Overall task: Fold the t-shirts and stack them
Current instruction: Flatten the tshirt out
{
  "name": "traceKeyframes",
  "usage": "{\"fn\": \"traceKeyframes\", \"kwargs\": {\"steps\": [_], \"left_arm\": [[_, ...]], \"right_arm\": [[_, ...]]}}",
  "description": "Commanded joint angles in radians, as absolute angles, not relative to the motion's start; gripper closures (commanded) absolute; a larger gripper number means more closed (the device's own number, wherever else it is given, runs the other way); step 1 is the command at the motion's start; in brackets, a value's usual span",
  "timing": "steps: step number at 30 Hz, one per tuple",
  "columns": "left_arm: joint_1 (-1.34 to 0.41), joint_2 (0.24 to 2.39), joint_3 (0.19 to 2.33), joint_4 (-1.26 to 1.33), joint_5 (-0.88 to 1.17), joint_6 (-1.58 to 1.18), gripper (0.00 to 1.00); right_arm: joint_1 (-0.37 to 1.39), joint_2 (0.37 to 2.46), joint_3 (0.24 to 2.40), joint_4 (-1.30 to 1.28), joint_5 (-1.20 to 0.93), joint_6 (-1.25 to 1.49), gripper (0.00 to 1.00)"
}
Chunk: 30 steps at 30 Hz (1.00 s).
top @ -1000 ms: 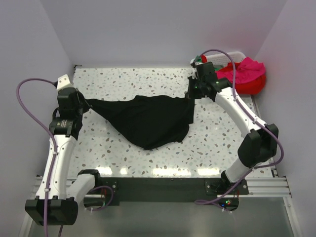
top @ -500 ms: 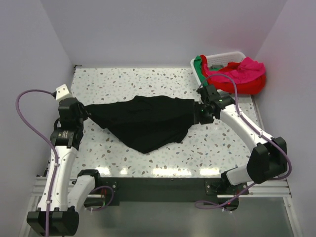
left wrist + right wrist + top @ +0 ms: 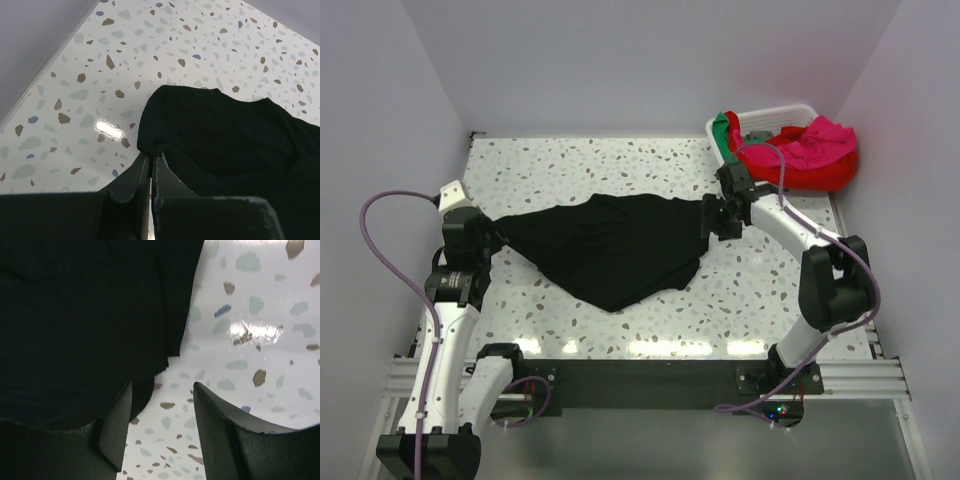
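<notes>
- White speckled terrazzo-pattern counter [image 3: 620,160]: the work surface. Its broad middle serves as the folding area.
- Black cloth t-shirt [image 3: 610,245]: lies at the centre of the counter, drawn out from left to right. The far edge runs fairly straight and the rest sags to a point toward the near side. It appears spread for flattening and is not yet folded.
- White slatted plastic basket [image 3: 775,112]: stands in the far right corner, well apart from the folding area, as the supply bin. It holds a red t-shirt [image 3: 810,172], with a magenta-pink t-shirt [image 3: 820,138] heaped on top and a green t-shirt [image 3: 723,130] at its left rim.
- Left end effector [image 3: 151,162]: jaws together, clamped on the left tip of the black cloth t-shirt, high over the counter. The pinch probably anchors that end to hold the cloth stretched.
- Right end effector [image 3: 162,390]: jaws apart, with only bare counter between them. The shirt's right edge lies flat just beside its left finger.
- Writing: no brand, label or lettering can be read in any view.
</notes>
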State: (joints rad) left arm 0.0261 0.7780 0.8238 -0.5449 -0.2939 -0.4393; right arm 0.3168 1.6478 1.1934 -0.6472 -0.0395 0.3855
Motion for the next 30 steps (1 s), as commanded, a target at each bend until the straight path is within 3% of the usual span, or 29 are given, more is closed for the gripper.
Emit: {"fn": "traceKeyframes", "kwargs": {"steps": [1,15,20,30], "left_arm": [[0.034,0.759,0.813,-0.534,-0.272,-0.459,1.0],[0.032,0.736,0.818,-0.56,-0.253,-0.469,1.0],[0.032,0.73,0.819,-0.569,-0.262,-0.472,1.0],[0.032,0.749,0.808,-0.551,-0.253,-0.486,1.0]], "right_arm": [[0.307,1.715,1.308,-0.497,-0.077,0.384,0.44],[0.304,2.036,1.586,-0.497,-0.066,0.319,0.55],[0.305,2.043,1.592,-0.534,-0.043,0.313,0.61],[0.304,2.025,1.497,-0.526,-0.031,0.313,0.61]]}}
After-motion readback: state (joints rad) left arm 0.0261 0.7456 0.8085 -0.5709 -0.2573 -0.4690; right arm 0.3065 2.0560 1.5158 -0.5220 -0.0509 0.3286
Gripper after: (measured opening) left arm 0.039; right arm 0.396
